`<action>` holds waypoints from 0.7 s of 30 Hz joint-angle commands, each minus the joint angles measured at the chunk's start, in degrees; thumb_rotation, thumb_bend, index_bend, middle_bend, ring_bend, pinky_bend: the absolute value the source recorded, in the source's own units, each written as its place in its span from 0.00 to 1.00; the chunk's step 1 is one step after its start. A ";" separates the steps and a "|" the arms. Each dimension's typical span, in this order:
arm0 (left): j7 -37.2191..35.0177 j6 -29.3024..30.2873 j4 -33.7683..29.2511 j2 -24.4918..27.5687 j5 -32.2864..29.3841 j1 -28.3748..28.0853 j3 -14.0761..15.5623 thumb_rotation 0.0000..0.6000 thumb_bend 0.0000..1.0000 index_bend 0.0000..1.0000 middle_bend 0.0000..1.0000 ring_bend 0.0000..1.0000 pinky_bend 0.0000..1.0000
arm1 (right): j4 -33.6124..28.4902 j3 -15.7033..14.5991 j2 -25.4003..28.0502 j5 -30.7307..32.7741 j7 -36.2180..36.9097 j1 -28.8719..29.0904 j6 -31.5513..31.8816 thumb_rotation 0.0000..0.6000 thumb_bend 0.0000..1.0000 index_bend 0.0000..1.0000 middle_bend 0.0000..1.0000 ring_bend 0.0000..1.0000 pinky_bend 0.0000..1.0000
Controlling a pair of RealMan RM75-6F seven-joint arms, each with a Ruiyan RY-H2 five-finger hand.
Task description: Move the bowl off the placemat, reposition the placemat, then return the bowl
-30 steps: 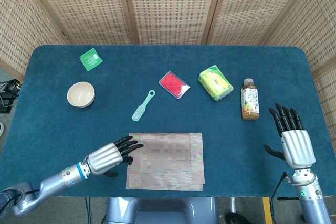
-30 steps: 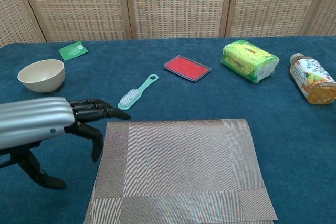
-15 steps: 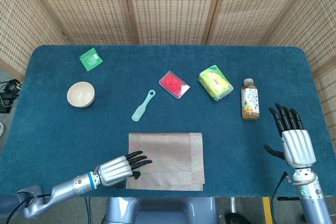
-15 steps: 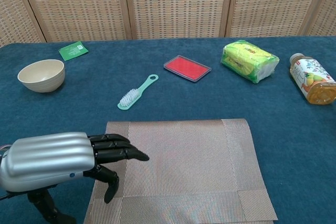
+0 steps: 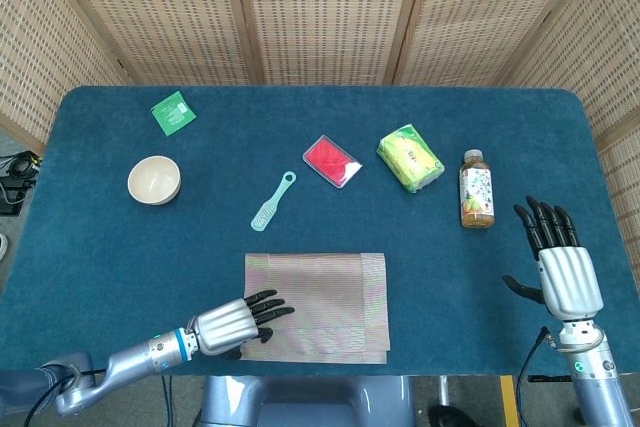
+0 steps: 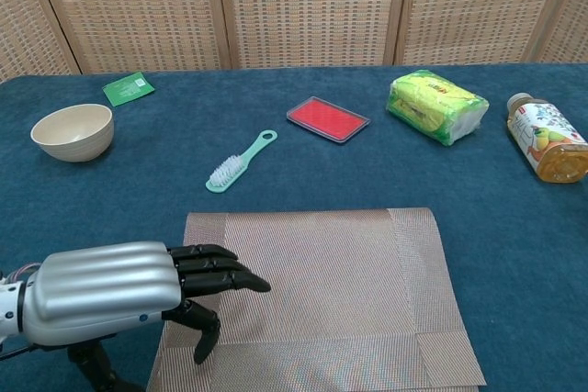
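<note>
A cream bowl [image 5: 154,180] [image 6: 73,131] stands on the blue cloth at the far left, well away from the placemat. The striped beige placemat [image 5: 330,302] [image 6: 331,291] lies flat near the table's front edge. My left hand [image 5: 235,321] [image 6: 129,291] hovers palm down over the mat's front-left corner, fingers stretched out and empty; whether they touch the mat is unclear. My right hand [image 5: 562,272] stays level, pointing forward, at the front right, fingers apart, holding nothing, and the chest view does not show it.
Behind the mat lie a mint brush [image 5: 272,202] [image 6: 239,162], a red flat case [image 5: 331,161] [image 6: 328,118], a yellow-green packet [image 5: 410,158] [image 6: 436,106], a juice bottle [image 5: 476,190] [image 6: 549,138] and a green sachet [image 5: 173,112] [image 6: 128,87]. Woven screens enclose the table's back.
My left hand has drawn back toward the front edge and shifted right, from beside the mat's left edge onto its front-left corner. The mat, bowl and right hand stay put.
</note>
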 commanded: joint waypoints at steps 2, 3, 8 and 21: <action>0.10 -0.43 0.29 -0.54 -0.25 -0.34 -0.03 1.00 0.15 0.45 0.00 0.00 0.00 | -0.04 -0.01 0.05 -0.01 0.08 0.01 -0.05 1.00 0.00 0.03 0.00 0.00 0.00; 0.12 -0.55 0.32 -0.71 -0.33 -0.44 -0.05 1.00 0.15 0.45 0.00 0.00 0.00 | -0.04 -0.01 0.06 0.00 0.09 0.02 -0.07 1.00 0.00 0.03 0.00 0.00 0.00; 0.47 -1.39 0.61 -1.67 -0.85 -0.95 -0.15 1.00 0.17 0.45 0.00 0.00 0.00 | -0.03 0.10 0.16 0.12 0.33 -0.01 -0.02 1.00 0.00 0.03 0.00 0.00 0.00; 1.03 -1.70 0.64 -2.48 -1.98 -1.57 -0.10 1.00 0.37 0.45 0.00 0.00 0.00 | -0.27 0.12 0.47 0.01 0.69 -0.11 0.14 1.00 0.00 0.03 0.00 0.00 0.00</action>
